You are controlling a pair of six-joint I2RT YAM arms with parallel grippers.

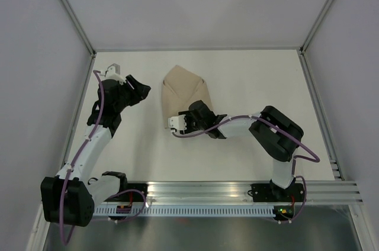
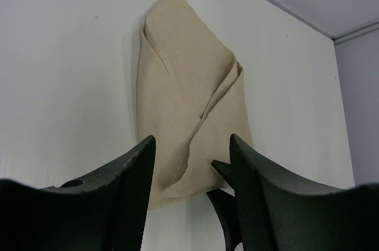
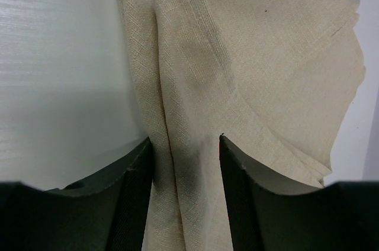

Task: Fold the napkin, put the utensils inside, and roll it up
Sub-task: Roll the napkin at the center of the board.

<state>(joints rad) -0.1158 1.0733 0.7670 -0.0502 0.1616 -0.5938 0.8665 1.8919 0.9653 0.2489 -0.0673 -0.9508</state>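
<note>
The beige napkin (image 1: 185, 88) lies folded into a narrow pointed packet on the white table, with overlapping flaps on top. It also shows in the left wrist view (image 2: 189, 85) and the right wrist view (image 3: 266, 55). My right gripper (image 1: 193, 109) is low over the napkin's near end. Its jaws (image 3: 185, 141) are apart and straddle a raised fold along the cloth's left edge. My left gripper (image 1: 142, 91) is open and empty (image 2: 190, 168), to the left of the napkin and pointing at it. The fork is out of view.
White walls with metal corner posts (image 1: 71, 14) close in the table on three sides. A metal rail (image 1: 237, 192) runs along the near edge by the arm bases. A dark part of the right gripper (image 2: 222, 203) shows at the napkin's near end.
</note>
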